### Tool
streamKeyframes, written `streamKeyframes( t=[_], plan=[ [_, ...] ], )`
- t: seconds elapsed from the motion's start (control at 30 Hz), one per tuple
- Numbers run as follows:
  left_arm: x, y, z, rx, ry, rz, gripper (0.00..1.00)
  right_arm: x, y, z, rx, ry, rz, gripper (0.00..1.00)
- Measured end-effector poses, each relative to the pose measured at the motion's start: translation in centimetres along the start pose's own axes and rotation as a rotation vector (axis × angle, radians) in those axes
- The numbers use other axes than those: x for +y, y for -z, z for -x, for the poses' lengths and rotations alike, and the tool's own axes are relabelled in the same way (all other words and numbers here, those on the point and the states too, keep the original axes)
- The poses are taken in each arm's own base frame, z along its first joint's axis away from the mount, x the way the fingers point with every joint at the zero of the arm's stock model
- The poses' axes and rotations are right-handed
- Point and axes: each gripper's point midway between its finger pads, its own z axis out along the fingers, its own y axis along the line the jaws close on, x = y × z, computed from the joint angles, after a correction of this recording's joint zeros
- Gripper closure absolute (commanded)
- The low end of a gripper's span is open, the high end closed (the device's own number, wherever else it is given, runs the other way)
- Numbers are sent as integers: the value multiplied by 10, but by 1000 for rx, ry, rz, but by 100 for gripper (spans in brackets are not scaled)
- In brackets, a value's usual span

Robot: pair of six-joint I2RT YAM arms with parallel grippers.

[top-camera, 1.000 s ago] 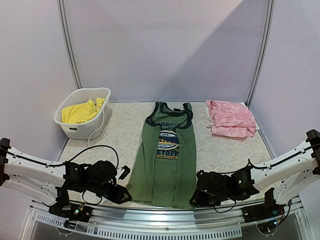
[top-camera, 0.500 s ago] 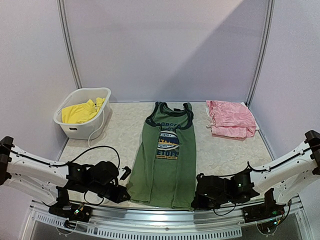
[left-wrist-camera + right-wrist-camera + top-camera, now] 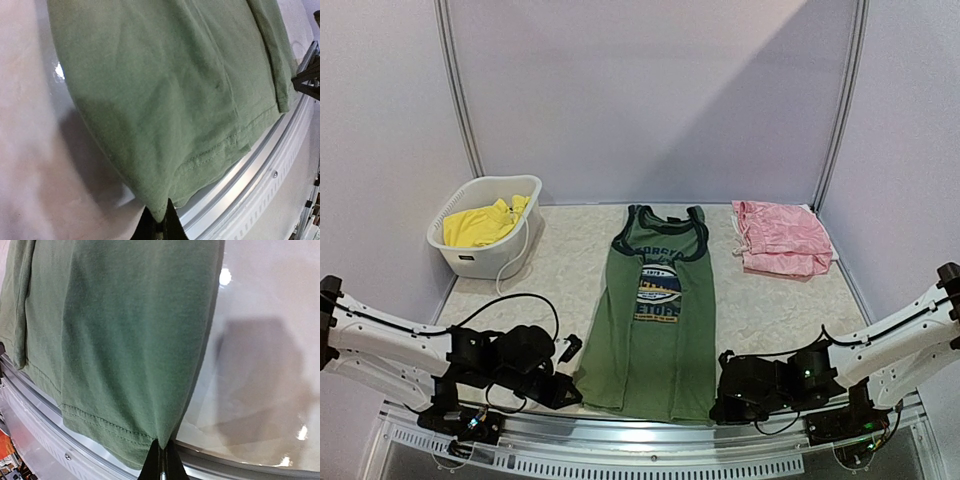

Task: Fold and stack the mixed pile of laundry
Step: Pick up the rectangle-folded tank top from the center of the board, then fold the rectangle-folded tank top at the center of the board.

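On the pale speckled table (image 3: 570, 260), spread flat down the middle: long olive-green cotton tank top with a round picture (image 3: 655, 320), hem at the near edge; black left claw (image 3: 159, 222) pinched shut on the left hem corner; black right claw (image 3: 161, 455) pinched shut on the right corner; probably for lifting the bottom up and over to fold; fingertips mostly cut off or hidden by cloth.

White links and black joint housings showing on left arm (image 3: 380, 345) and right arm (image 3: 895, 335); black cables (image 3: 510, 296) looping; left tool (image 3: 160, 223), right tool (image 3: 161, 455) looking black.
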Motion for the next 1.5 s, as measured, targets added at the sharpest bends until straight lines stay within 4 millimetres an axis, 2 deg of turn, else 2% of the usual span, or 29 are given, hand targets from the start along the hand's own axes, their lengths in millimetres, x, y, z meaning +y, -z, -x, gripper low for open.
streamKeyframes(
  t=[0.2,0.33,0.6,0.8,0.9,1.13,1.4,1.5],
  plan=[
    [-1,4,-1,-4,-9,9,100,-10,13,3,-23,3,-30,100],
    [-11,10,13,-41,-14,7,100,-11,25,12,-66,6,-47,100],
    [-50,34,64,-186,-48,-40,100,5,55,40,-184,19,-26,100],
    [-60,50,98,-273,-54,-20,100,25,71,70,-255,33,-21,100],
    [-61,59,121,-321,-54,5,100,33,79,93,-301,30,-27,100],
    [-54,65,163,-374,-63,77,100,32,90,152,-385,20,-83,100],
    [-18,51,209,-391,-41,190,100,31,87,209,-410,31,-155,100],
    [-10,46,225,-394,-36,202,100,29,82,227,-407,34,-176,100]
  ],
)
